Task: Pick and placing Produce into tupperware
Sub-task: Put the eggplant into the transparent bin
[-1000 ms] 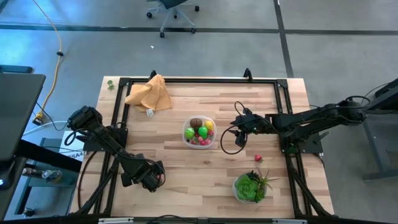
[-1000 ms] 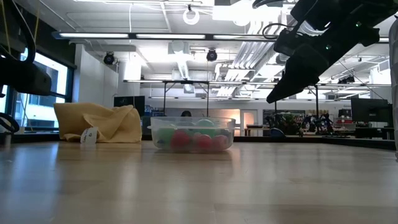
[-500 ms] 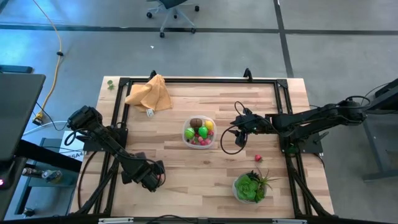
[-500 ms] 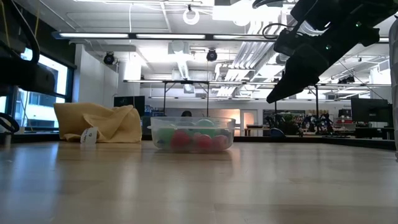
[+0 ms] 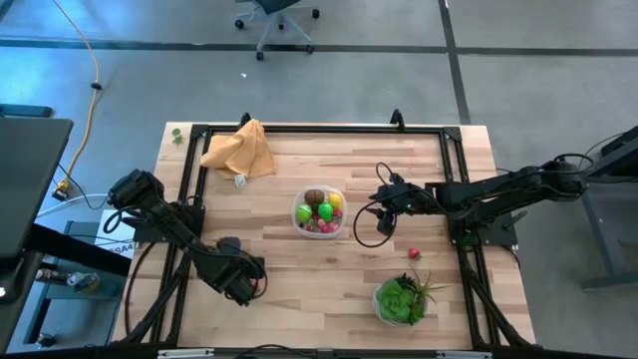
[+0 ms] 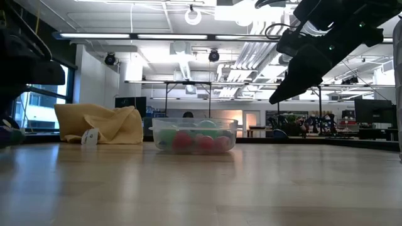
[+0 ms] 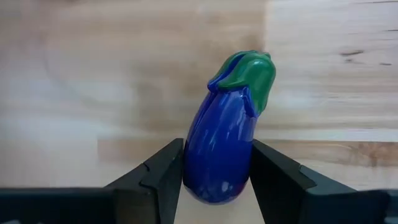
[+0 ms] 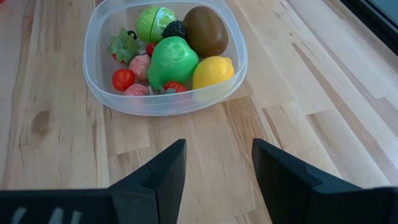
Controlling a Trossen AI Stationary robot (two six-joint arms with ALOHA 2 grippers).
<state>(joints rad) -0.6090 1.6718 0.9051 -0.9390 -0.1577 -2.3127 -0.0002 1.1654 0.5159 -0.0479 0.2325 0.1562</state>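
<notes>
The left gripper (image 7: 216,180) is grasping a purple eggplant (image 7: 222,146): its two fingers (image 7: 160,174) are pressing on either side of the lower body, while the green-capped stem end is pointing forward, away from the wrist. So the eggplant's long axis is running along the fingers, not across them. In the high view this gripper (image 5: 242,284) is sitting over the near-left part of the table (image 5: 289,299), close to the near edge.

The tupperware (image 5: 319,210) is standing about the middle of the table, already holding a brown kiwi (image 8: 205,30), a yellow lemon (image 8: 213,71), green limes (image 8: 172,60) and red berries (image 8: 123,79). From the left gripper it is lying toward the far edge and toward the right edge, well apart, with bare wood between them. That diagonal carry looks like what the coming move is turning on, and the eggplant will probably need to come down stem-first or tipped over to fit among the fruit.

The right gripper (image 8: 214,168) is hovering just beside the tupperware on the side toward the right edge, fingers released and holding nothing. It is the nearer arm to the container, yet the load is in the left one. A small red piece (image 5: 414,253) is lying on the table nearer the right edge, between the right gripper (image 5: 382,210) and the leafy green plant (image 5: 403,298).
</notes>
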